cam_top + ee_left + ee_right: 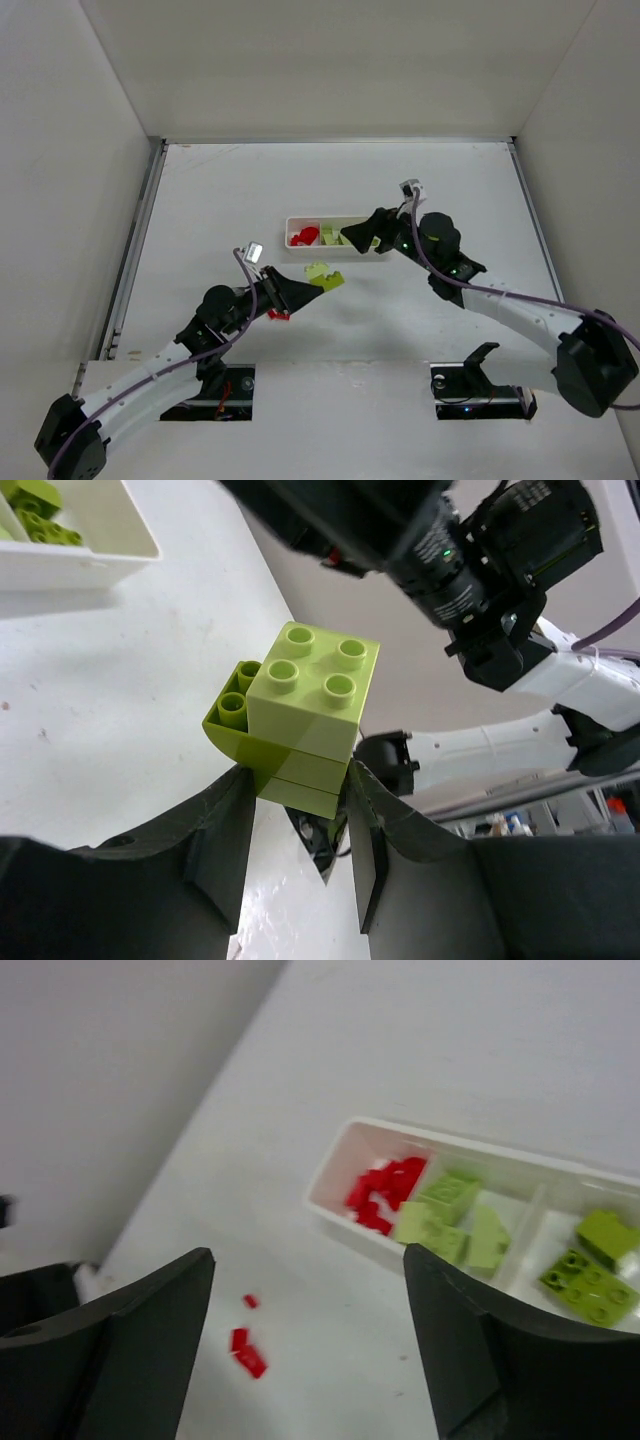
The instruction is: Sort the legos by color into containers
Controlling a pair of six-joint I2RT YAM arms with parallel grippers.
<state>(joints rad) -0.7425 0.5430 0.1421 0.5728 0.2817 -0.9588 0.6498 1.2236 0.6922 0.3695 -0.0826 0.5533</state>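
Observation:
The white tray lies mid-table. In the right wrist view its left compartment holds red legos, and its middle compartment and right compartment hold yellow-green ones. My left gripper is shut on a yellow-green lego and holds it above the table, in front of the tray. In the left wrist view the lego sits clamped between the fingers. My right gripper is open and empty over the tray's right end. Loose red legos lie under my left arm and also show in the right wrist view.
The tray's corner with yellow-green bricks shows in the left wrist view, with the right arm behind. White walls enclose the table on the left, back and right.

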